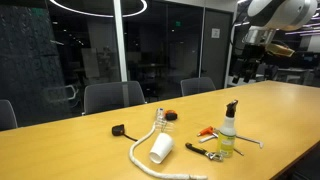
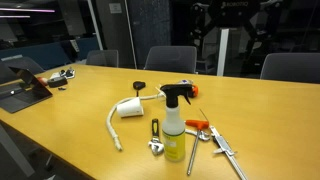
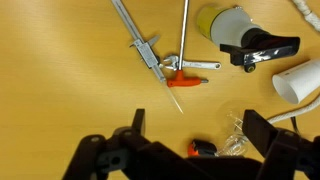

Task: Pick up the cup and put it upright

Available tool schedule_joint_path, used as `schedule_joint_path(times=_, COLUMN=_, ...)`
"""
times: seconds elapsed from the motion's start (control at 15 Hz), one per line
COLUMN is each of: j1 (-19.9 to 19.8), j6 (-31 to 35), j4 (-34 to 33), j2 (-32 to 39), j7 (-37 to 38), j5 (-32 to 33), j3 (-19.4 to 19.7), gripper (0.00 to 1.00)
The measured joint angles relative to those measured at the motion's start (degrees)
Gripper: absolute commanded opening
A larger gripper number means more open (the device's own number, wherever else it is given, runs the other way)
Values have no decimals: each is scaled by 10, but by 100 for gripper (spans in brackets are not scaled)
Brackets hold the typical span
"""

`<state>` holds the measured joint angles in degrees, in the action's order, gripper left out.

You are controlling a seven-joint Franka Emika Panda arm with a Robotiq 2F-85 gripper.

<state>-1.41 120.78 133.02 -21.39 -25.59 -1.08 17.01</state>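
Where the cup lies: the cup [image 1: 161,148] is on its side on the wooden table [image 1: 280,115], tucked beside a curve of thick white rope [image 1: 136,152] and well apart from the arm.
Gripper: the gripper [image 3: 195,120] hangs high over the table, its fingers spread wide with nothing between them.
Risk, aim: in the wrist view the cup [image 3: 298,82] sits at the right edge, not under the fingers. I'd say a straight drop would land among the tools instead.
Risk, rolling: the cup is light and round, so it would likely roll or skid off if one finger touched it first. Too hard a squeeze could dent its thin wall.
Risk, rope: it runs close past the cup, though I cannot tell whether they touch. A finger coming down on that side might snag it and drag the cup along.
Risk, spray bottle: the spray bottle [image 1: 228,132] stands tall nearby, and a careless swing while turning the cup could topple it.
Cup make: plain white and smooth, tapered, with no handle. It could be paper or plastic.
Rope make: thick, limp and soft-looking.
Bottle make: a clear yellowish body with a black nozzle.
Tools: a metal caliper [image 3: 140,40] and an orange-handled tool [image 3: 185,78], both hard and slim.
Table make: smooth, warm-toned wood with a faint sheen.
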Motion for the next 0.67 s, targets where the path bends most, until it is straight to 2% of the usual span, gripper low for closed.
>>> schedule_joint_path(times=0.67, j1=0, j6=0, j4=-7, j2=-2, j7=0, j5=0, j3=0, gripper=100)
